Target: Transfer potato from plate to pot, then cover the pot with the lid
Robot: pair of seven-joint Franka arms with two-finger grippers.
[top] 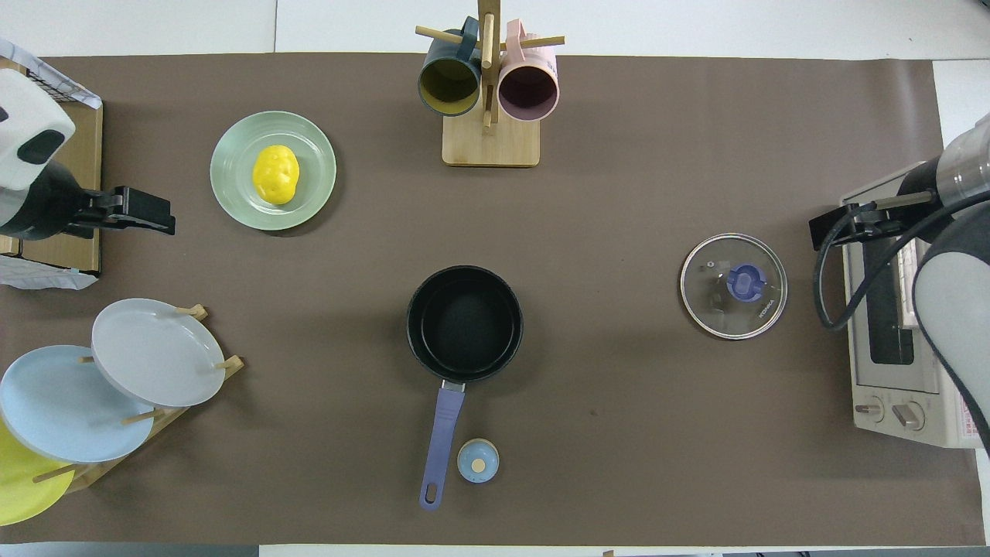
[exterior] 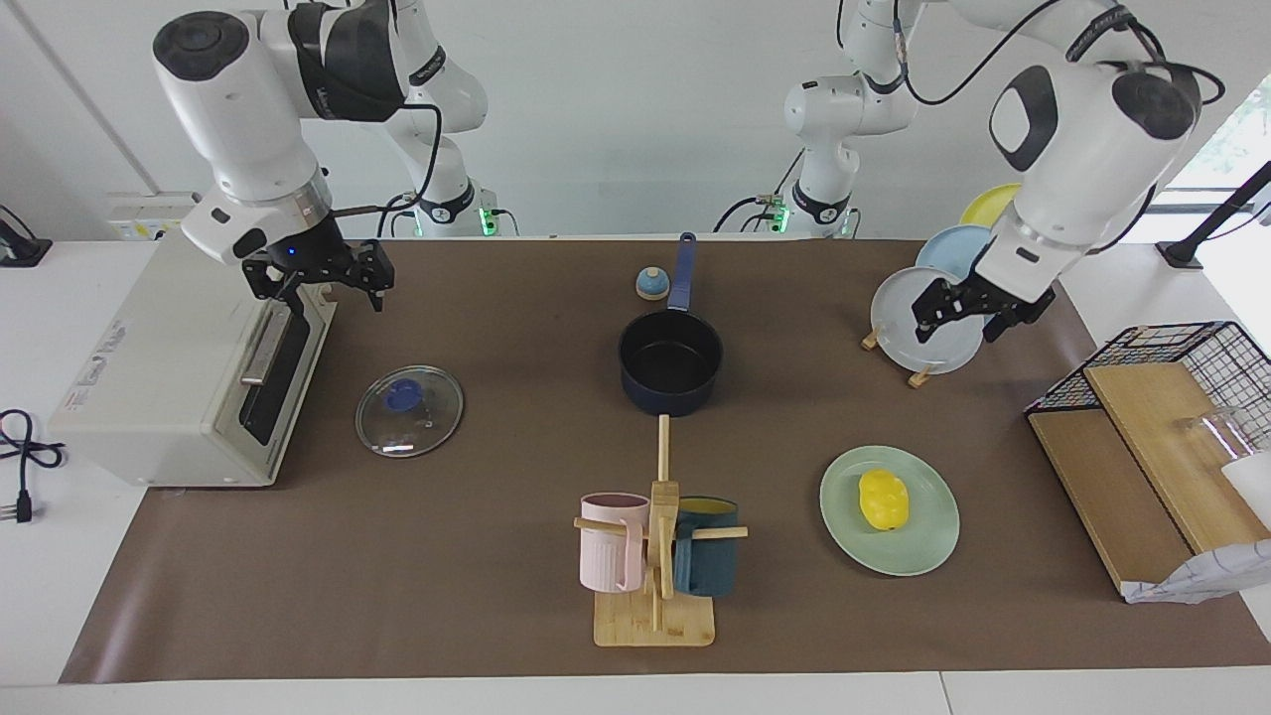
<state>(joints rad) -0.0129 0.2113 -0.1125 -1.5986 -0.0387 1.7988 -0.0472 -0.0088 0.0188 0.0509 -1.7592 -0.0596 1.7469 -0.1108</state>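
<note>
the fingers of the left gripper [exterior: 961, 320] stand apart and hold nothing, raised over the table; those of the right gripper [exterior: 323, 280] are spread too, empty, over the toaster oven [exterior: 179, 377]. on the brown-covered table [exterior: 447, 596] the potato [exterior: 883, 499] lies on the plate [exterior: 928, 541], well apart from the empty pot [exterior: 671, 362] at the middle. the lid [exterior: 409, 410] lies flat beside the oven, and the mug tree [exterior: 657, 556] stands farther from the robots than the pot.

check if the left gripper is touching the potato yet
Apart. The facing view shows the left gripper up in the air over the table, while the potato lies alone on the green plate, with bare mat between them.
</note>
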